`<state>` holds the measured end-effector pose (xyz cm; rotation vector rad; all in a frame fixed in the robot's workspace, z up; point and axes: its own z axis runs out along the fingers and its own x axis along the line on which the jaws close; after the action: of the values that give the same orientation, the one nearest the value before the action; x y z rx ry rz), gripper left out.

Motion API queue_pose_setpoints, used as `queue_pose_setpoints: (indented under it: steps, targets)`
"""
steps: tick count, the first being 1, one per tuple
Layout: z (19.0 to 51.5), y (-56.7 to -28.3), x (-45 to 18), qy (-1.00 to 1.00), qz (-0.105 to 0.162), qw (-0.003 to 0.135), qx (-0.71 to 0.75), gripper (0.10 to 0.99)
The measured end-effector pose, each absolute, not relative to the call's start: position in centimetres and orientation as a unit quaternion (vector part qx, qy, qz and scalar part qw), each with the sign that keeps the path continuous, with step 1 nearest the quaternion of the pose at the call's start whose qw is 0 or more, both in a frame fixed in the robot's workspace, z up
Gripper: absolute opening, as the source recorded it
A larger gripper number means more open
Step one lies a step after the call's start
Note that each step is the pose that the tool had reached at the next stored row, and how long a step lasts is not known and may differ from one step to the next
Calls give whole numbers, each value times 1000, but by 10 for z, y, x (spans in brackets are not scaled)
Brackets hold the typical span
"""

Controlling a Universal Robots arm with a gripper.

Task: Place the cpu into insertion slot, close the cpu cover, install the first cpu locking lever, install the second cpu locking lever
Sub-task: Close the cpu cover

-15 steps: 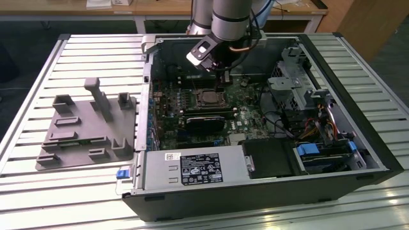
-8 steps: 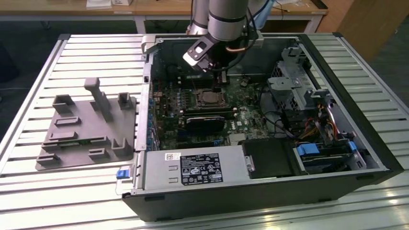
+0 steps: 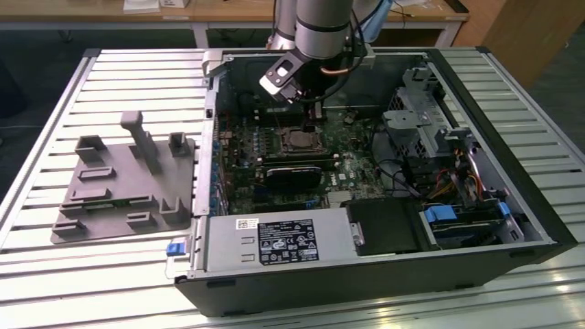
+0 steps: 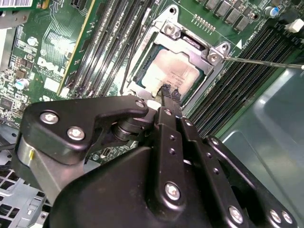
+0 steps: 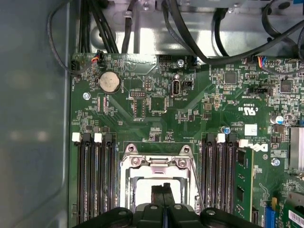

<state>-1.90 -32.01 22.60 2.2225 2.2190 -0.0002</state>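
Pincer [image 4: 169, 91], clenched and apparently empty, tips at the cpu [image 4: 175, 71] framed by the cpu cover [image 4: 212, 56].

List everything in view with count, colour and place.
table: one, pale slatted, under everything
computer case: one, black, open on the table
motherboard: one, green, inside the case
cpu cover: one, silvery, on the motherboard
cpu: one, silver-grey, inside the cover's cut-out
coin battery: one, silver, on the motherboard
power supply: one, silver, case's near edge
fixture tray: one, grey, exterior view's left of case
arm: one, grey, above the case
gripper: one, black, over the cpu
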Motion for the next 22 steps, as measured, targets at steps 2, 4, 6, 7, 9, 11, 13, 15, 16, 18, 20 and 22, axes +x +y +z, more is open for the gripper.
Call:
queue_pose_setpoints:
  steps: [2, 4, 6, 7, 9, 11, 13, 15, 16, 18, 20, 22]
  targets:
    - [226, -320, -19, 708, 0, 0, 706, 102]
    - [226, -320, -19, 716, 0, 0, 698, 102]
    - [226, -320, -19, 729, 0, 0, 685, 102]
    - [226, -320, -19, 735, 0, 0, 678, 102]
    - [226, -320, -19, 747, 0, 0, 665, 102]
    - [226, -320, -19, 759, 0, 0, 651, 102]
    - [226, -320, -19, 771, 0, 0, 637, 102]
    - [226, -320, -19, 782, 0, 0, 623, 102]
    - [226, -320, -19, 788, 0, 1, 615, 102]
    - [226, -320, -19, 799, 0, 0, 601, 102]
    - [226, -320, -19, 810, 0, 0, 587, 102]
    - [226, -320, -19, 820, 0, 0, 572, 102]
